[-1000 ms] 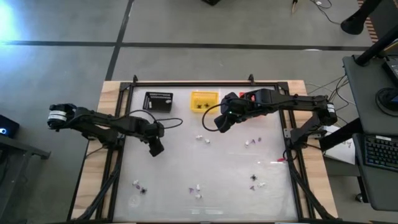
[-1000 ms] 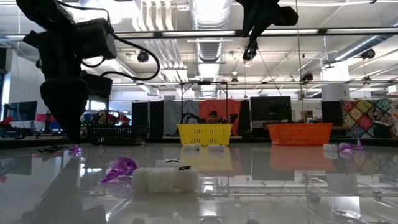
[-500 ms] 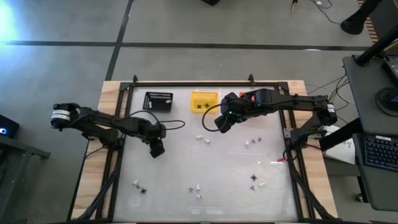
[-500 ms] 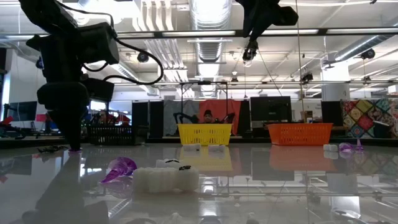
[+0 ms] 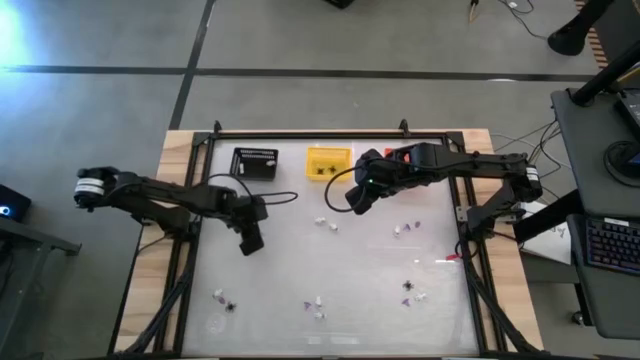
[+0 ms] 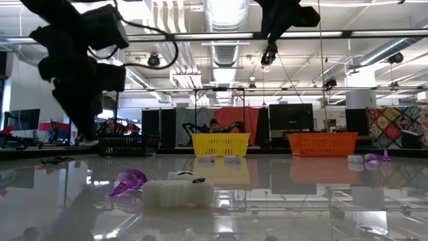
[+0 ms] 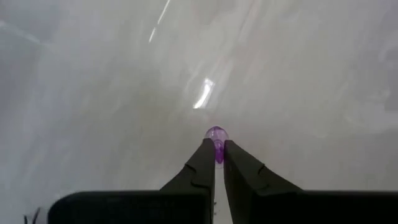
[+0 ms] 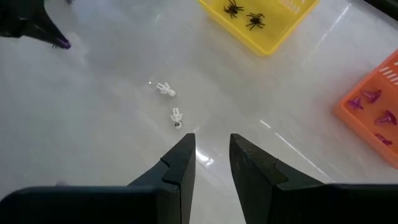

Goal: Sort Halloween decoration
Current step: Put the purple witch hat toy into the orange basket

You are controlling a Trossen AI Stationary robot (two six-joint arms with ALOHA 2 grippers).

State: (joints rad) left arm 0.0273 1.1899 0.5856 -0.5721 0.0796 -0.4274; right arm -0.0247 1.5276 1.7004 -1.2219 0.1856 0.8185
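My left gripper [image 5: 250, 241] hangs over the left half of the white table, shut on a small purple bit [image 7: 216, 133] of the Halloween decoration. The same bit [image 8: 60, 43] shows at its tip in the right wrist view. My right gripper [image 8: 211, 146] waits high over the table's far middle, open, with nothing between its fingers. Below it lie two white bits [image 8: 165, 89]. Black spiders [image 8: 244, 14] lie in the yellow basket [image 5: 328, 162]. Purple bits [image 8: 373, 106] lie in the orange basket [image 8: 364, 87]. My left gripper pinches the purple bit between its two fingers [image 7: 202, 165], right at their free ends. The bit's rounded end [image 7: 216, 132] sticks out past the tips. The fingers come steeply from above. The bit is lifted clear of the table.
A black basket [image 5: 254, 162] stands at the far left, beside the yellow one. More trinkets lie scattered: white bits [image 5: 400, 228], a purple bit [image 5: 408, 286], a spider [image 5: 230, 305] and white bits [image 5: 317, 305] near the front edge. A raised frame rims the table [image 5: 300, 135].
My left gripper, open around the purple bit on the table a second ago, has shut on it and risen. The bit has been lifted clear of the surface.
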